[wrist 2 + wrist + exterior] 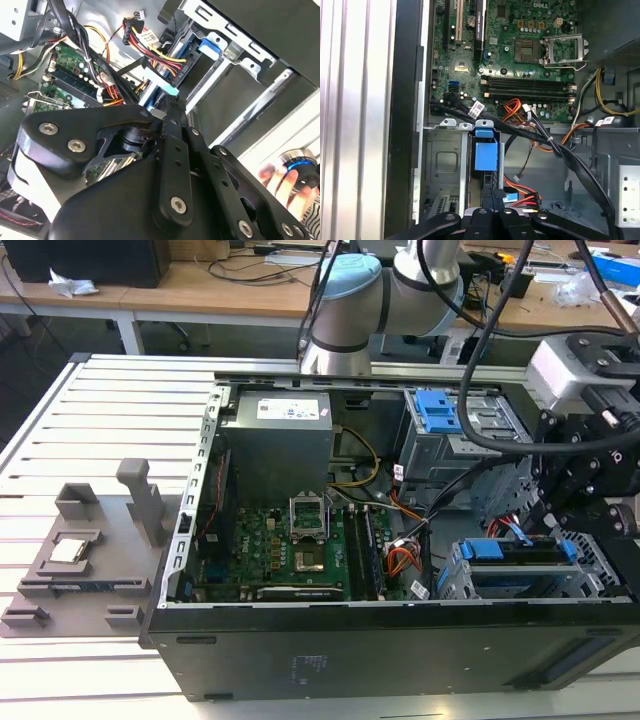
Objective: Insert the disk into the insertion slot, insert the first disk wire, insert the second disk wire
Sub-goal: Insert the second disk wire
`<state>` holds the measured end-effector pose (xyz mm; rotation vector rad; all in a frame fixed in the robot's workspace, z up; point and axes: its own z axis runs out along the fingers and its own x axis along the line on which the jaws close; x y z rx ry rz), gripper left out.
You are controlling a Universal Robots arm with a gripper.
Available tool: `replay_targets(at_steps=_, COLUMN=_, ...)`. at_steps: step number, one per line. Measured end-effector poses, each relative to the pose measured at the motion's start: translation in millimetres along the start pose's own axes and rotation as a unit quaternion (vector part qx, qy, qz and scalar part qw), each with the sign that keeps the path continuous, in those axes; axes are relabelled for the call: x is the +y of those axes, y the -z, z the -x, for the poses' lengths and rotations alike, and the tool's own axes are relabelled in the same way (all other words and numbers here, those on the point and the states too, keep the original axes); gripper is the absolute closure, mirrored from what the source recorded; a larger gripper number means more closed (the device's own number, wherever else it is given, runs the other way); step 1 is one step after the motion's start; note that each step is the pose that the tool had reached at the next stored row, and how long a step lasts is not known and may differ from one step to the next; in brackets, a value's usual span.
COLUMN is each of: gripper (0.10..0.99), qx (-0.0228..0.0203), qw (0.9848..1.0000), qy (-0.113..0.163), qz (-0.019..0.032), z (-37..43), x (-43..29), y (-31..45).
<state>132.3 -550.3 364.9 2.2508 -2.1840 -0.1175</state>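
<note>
The end effector (590, 510) hangs over the open computer case (400, 640) on the slatted bench (100, 420), directly above the drive cage (590, 575) at the case's corner. The disk (520, 552), in its blue bracket, sits in that cage just below the end effector, its blue end tab (485, 155) showing in the first wrist view. In the second wrist view the black fingers (176, 130) stand drawn together at a black connector on a flat cable (162, 85) at the disk's edge; whether they grip it cannot be told. Red, yellow and black wires (150, 50) run beside the fingertips. The motherboard (290, 550) lies farther into the case, away from the end effector. A person's hand (280, 182) rests on a blue-ringed knob beyond the case wall.
</note>
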Motion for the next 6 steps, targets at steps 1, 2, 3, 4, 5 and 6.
replay_targets(at_steps=1, gripper=0.98, qx=-0.0001, qw=1.0, qy=0.0, qz=0.0, z=0.0, x=0.0, y=0.0)
replay_targets(at_steps=2, gripper=0.98, qx=-0.0001, qw=1.0, qy=0.0, qz=0.0, z=0.0, x=0.0, y=0.0)
replay_targets(at_steps=3, gripper=0.98, qx=0.0, qw=1.0, qy=0.0, qz=0.0, z=0.0, x=0.0, y=0.2)
replay_targets(at_steps=4, gripper=0.98, qx=0.0, qw=1.0, qy=0.0, qz=0.0, z=0.0, x=0.0, y=0.2)
replay_targets(at_steps=5, gripper=0.98, qx=0.0, qw=1.0, qy=0.0, qz=0.0, z=0.0, x=0.0, y=0.2)
replay_targets(at_steps=6, gripper=0.98, qx=0.0, qw=1.0, qy=0.0, qz=0.0, z=0.0, x=0.0, y=0.3)
